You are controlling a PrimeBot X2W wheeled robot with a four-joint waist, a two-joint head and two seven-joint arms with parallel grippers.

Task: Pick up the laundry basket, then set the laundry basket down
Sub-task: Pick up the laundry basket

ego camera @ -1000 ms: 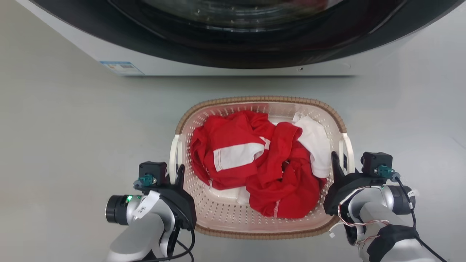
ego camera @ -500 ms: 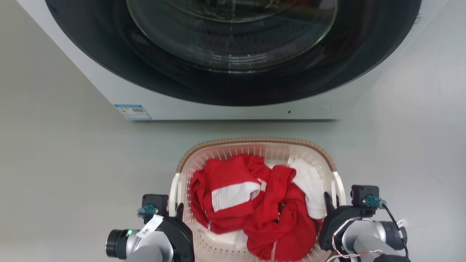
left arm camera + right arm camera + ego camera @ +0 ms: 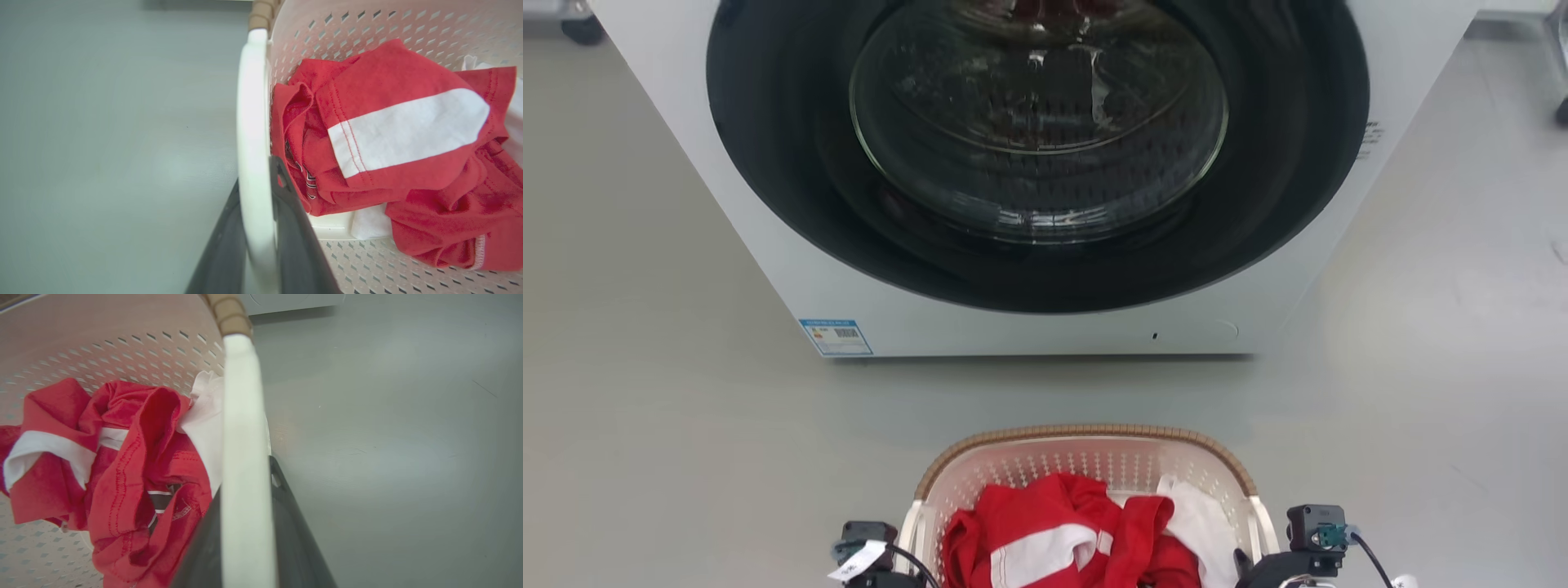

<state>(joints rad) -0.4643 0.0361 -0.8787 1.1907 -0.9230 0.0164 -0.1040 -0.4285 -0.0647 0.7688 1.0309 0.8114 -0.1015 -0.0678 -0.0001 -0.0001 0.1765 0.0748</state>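
Note:
The laundry basket (image 3: pixel 1086 433), cream and perforated with a brown woven rim, sits at the bottom centre of the head view, its near half cut off. It holds red clothes (image 3: pixel 1054 523) and a white garment. My left gripper (image 3: pixel 257 175) is shut on the basket's left white handle (image 3: pixel 251 102), one dark finger on each side. My right gripper (image 3: pixel 245 477) is shut the same way on the right white handle (image 3: pixel 241 396). In the head view just the wrist camera blocks and a dark fingertip (image 3: pixel 1241 562) show beside the basket.
A white washing machine (image 3: pixel 1258 286) with a large dark round door (image 3: pixel 1037 147) stands straight ahead of the basket. A blue label (image 3: pixel 836 336) is at its lower left. Grey floor (image 3: pixel 645 408) lies open on both sides. A caster (image 3: pixel 580 28) shows at the far left.
The head view has shifted: the washer now shows far more of its door, and the basket and both grippers sit lower in the picture. Both grippers keep their hold on the handles.

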